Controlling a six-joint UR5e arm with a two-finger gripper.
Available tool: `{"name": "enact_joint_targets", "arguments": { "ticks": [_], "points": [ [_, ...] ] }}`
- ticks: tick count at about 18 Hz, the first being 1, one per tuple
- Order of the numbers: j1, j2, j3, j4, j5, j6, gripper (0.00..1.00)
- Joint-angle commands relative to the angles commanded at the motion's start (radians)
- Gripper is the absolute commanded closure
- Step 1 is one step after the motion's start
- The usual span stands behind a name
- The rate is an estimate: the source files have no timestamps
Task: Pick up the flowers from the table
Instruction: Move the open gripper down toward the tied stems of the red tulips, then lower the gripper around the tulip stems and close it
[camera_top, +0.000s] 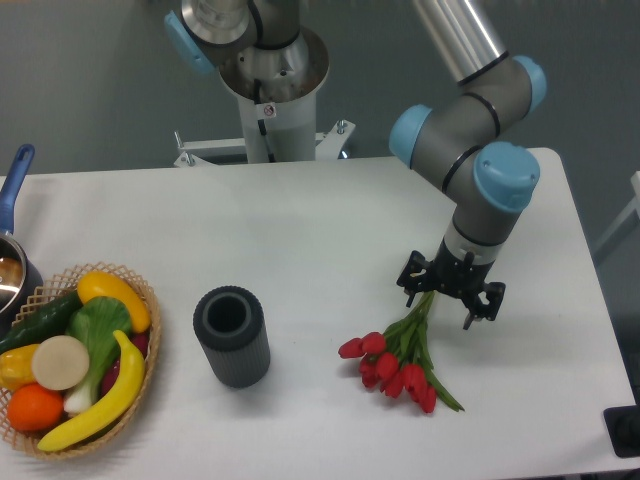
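Red tulips with long green stems (400, 358) lie on the white flat table (300, 230), right of a dark grey ribbed cylinder (232, 336). Directly above their stem ends, the black two-finger gripper (450, 298) is spread open.

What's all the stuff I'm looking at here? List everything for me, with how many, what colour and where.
flowers: one bunch, red tulips on green stems, lying on the right half of the table
table: one, white, fills most of the view
cylinder: one, dark grey, hollow top, upright at centre-left
basket: one, tan wicker, lower left, holding mixed fruit and vegetables
pot: one, blue handle, cut off by the left edge
robot base: one, white pedestal behind the table
arm: one, silver with light blue joints, reaching down from the top right
gripper: one, black, jaws open, low over the stem end of the flowers
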Motion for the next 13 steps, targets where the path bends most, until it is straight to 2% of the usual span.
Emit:
{"name": "enact_joint_targets", "arguments": {
  "ticks": [13],
  "points": [
    [-0.029,-0.060,-0.026,0.002,-0.008,0.026,0.00]
  ]
}}
